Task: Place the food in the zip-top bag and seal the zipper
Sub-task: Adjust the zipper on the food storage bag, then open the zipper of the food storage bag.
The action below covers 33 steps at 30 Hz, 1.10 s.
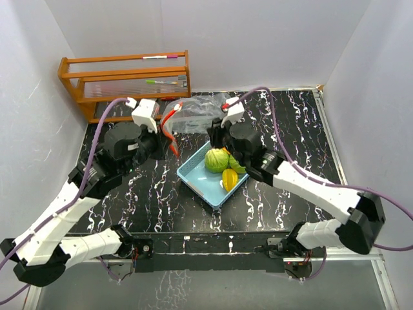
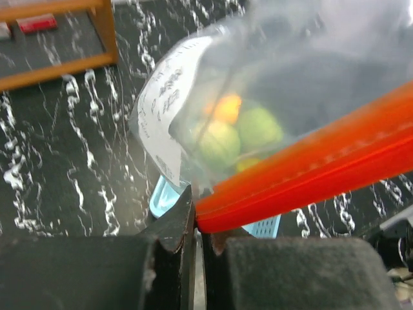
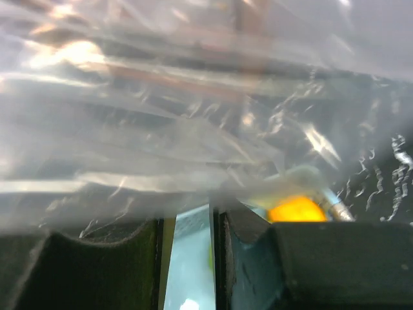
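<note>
The clear zip-top bag is held up crumpled over the back middle of the table, its red zipper hanging down on the left. My left gripper is shut on the end of the zipper, jaws pinched on it. My right gripper is at the bag's right edge. In the right wrist view the film drapes over the gripper, whose jaws are part open. The food, green rounds and a yellow piece, sits in the light blue tray. It shows through the bag.
A wooden rack with pens stands at the back left; its frame also shows in the left wrist view. White walls close in three sides. The black marbled table extends to the right of the tray.
</note>
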### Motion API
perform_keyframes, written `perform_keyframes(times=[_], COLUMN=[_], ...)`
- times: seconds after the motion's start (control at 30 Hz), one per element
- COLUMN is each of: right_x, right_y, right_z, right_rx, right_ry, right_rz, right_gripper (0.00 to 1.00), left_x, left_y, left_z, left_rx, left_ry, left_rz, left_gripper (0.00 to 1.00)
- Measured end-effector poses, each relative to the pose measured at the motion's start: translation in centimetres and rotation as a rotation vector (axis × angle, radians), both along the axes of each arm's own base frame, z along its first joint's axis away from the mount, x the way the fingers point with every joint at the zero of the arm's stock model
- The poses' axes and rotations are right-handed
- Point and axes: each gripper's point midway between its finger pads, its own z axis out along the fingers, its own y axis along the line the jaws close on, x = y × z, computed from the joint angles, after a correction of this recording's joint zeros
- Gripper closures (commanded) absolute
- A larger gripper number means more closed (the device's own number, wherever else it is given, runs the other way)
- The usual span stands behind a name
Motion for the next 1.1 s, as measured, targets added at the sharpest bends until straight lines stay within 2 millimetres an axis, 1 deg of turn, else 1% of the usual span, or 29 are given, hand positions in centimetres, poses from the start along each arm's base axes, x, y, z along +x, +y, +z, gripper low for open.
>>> perform_keyframes(times=[0.07,0.1,0.17,0.2,0.27,0.33,0.4,0.47,0.53,0.57,0.7,0.77,0.83,0.93,1.1], right_x=[2.5,3.5,5.2,5.7,5.8,4.9,3.5,1.2,-1.1,-2.6,-6.3,-7.4,-8.2,-8.6,-8.7], right_y=[-0.3,-0.2,0.2,0.5,1.6,2.9,4.0,4.1,3.6,3.4,3.2,3.5,4.0,4.9,6.1], right_z=[0.7,1.1,1.8,1.9,1.6,1.1,0.8,0.2,-0.1,0.2,2.4,3.3,3.4,2.6,0.5], right_rx=[-0.003,-0.001,0.01,0.01,-0.007,-0.033,-0.046,-0.057,-0.055,-0.045,0.016,0.047,0.065,0.07,0.061], right_ry=[-0.028,-0.04,-0.056,-0.06,-0.063,-0.058,-0.064,-0.063,-0.064,-0.071,-0.122,-0.144,-0.148,-0.127,-0.068], right_rz=[-0.078,-0.103,-0.129,-0.124,-0.066,0.036,0.151,0.254,0.333,0.381,0.528,0.584,0.63,0.683,0.74], right_gripper=[0.67,0.65,0.58,0.56,0.52,0.51,0.5,0.5,0.47,0.44,0.36,0.33,0.31,0.29,0.28], left_x=[-1.3,-1.7,-2.4,-2.7,-3.0,-3.2,-3.1,-2.7,-2.4,-2.1,-1.3,-1.1,-0.9,-1.0,-1.1], left_y=[0.5,0.7,0.9,0.9,0.9,0.6,0.2,-0.3,-0.7,-0.9,-1.8,-2.4,-2.9,-3.4,-3.7], left_z=[-1.9,-3.0,-4.9,-5.7,-6.9,-7.7,-8.1,-8.3,-8.6,-8.8,-9.1,-9.3,-9.3,-9.2,-8.7], left_rx=[0.005,0.01,0.023,0.026,0.031,0.037,0.039,0.037,0.039,0.041,0.036,0.031,0.022,0.004,-0.027], left_ry=[0.051,0.079,0.126,0.15,0.185,0.211,0.225,0.228,0.229,0.23,0.229,0.233,0.238,0.241,0.235], left_rz=[-0.012,-0.015,-0.02,-0.021,-0.026,-0.032,-0.041,-0.046,-0.047,-0.047,-0.052,-0.063,-0.075,-0.09,-0.099], left_gripper=[1.0,1.0,1.0,1.0,1.0,1.0,1.0,1.0,1.0,1.0,1.0,1.0,1.0,1.0,1.0])
